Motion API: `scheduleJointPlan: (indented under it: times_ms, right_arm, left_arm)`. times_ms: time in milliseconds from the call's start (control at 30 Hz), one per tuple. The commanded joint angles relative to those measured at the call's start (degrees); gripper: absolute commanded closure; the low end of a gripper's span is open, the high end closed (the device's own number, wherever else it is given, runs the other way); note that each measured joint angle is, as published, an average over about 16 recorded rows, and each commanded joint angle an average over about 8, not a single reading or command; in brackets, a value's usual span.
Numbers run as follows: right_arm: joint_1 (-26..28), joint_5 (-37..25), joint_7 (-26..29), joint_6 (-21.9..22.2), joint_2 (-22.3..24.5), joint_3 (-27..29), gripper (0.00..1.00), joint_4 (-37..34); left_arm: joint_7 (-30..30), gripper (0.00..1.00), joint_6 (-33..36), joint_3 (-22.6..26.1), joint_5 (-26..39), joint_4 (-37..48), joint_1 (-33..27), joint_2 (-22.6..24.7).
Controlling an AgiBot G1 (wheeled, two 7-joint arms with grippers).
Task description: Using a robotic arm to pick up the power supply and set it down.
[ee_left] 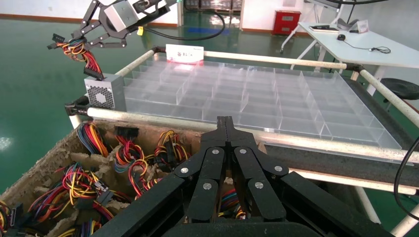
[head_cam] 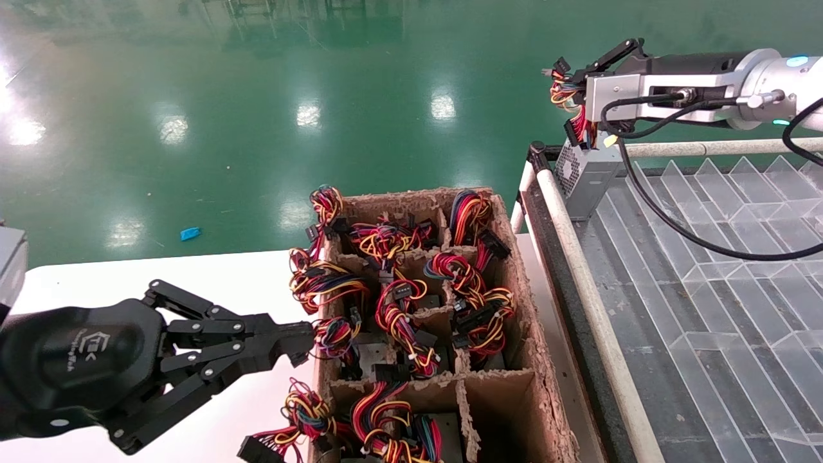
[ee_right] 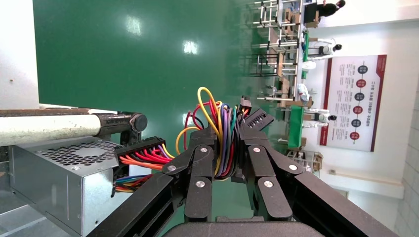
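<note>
The power supply (head_cam: 588, 183) is a grey metal box with a perforated vent side. It sits at the far-left corner of the clear divided tray (head_cam: 707, 289). Its red, yellow and orange wire bundle (head_cam: 564, 90) rises to my right gripper (head_cam: 569, 77), which is shut on the wires above the box. In the right wrist view the fingers (ee_right: 197, 158) clamp the coloured wires (ee_right: 217, 106), with the box (ee_right: 64, 177) beside and below them. My left gripper (head_cam: 302, 344) is shut and holds nothing. It hovers at the left wall of the cardboard box (head_cam: 533, 360).
The cardboard box has dividers and holds several more grey units with tangled wire bundles (head_cam: 398, 315). It stands on a white table (head_cam: 96, 276). White tube rails (head_cam: 578, 257) frame the tray. Green floor lies beyond.
</note>
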Motion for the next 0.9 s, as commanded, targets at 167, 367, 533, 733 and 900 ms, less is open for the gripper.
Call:
scheduleJointPlan:
  times_ms: [167, 367, 533, 733, 900]
  right_arm:
    - [0.0, 0.3, 0.2, -0.3, 0.2, 0.2, 0.0, 0.2]
    - [0.2, 0.5, 0.2, -0.8, 0.6, 0.4, 0.0, 0.4]
    - [0.4, 0.8, 0.5, -1.2, 0.8, 0.6, 0.0, 0.4]
    - [0.8, 2.0, 1.2, -2.0, 1.1, 1.4, 0.0, 0.3]
    - [1.3, 3.4, 1.7, -3.1, 1.7, 2.4, 0.0, 0.5]
  left_arm:
    - [0.0, 1.0, 0.0, 0.0, 0.0, 0.0, 0.0, 0.0]
    - [0.0, 1.0, 0.0, 0.0, 0.0, 0.0, 0.0, 0.0]
    - [0.0, 1.0, 0.0, 0.0, 0.0, 0.0, 0.0, 0.0]
    - [0.0, 1.0, 0.0, 0.0, 0.0, 0.0, 0.0, 0.0]
    - [0.0, 1.0, 0.0, 0.0, 0.0, 0.0, 0.0, 0.0]
